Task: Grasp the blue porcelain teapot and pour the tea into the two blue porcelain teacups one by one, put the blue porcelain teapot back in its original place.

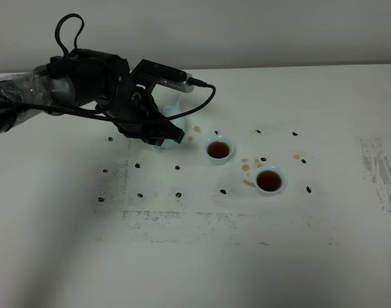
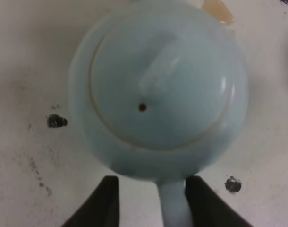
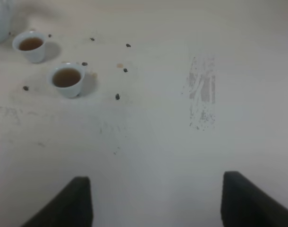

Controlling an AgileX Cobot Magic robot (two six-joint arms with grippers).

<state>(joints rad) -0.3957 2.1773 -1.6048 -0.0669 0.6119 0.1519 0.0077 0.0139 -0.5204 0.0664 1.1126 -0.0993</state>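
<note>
The blue porcelain teapot (image 2: 158,94) is sitting upright on the white table (image 1: 202,256), left of the two blue porcelain teacups (image 1: 219,149), which are both holding brown tea. The left gripper (image 2: 151,201) is straddling the teapot's handle, fingers (image 2: 105,203) standing apart on either side with slim gaps. The right gripper (image 3: 153,203) is hanging spread wide, well right of the teapot

Upright teapot (image 2: 158,94) beside teacups (image 1: 219,149) (both full)
</note>
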